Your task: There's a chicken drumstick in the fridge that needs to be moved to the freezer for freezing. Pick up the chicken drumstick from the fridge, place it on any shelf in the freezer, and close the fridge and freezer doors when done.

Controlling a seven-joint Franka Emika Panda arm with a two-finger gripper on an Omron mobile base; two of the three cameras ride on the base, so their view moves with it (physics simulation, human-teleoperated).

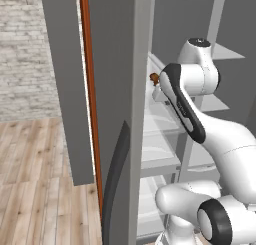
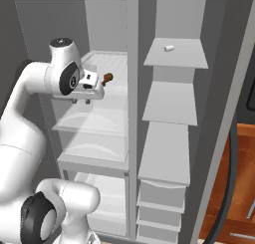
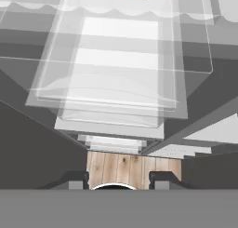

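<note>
We're inside the fridge (image 2: 107,138) now, both doors swung wide. The gripper (image 2: 87,99) hangs in front of the glass shelves (image 2: 94,121), pointing down, and from the hand view its fingertips (image 3: 76,179) stand apart — nothing between them. The chicken drumstick (image 2: 107,78) sits just beside the hand, near the front of the top glass shelf, not touching the fingers as far as we can tell. Over in the freezer (image 2: 172,103), a small white object (image 2: 169,48) rests on the top shelf (image 2: 175,59).
</note>
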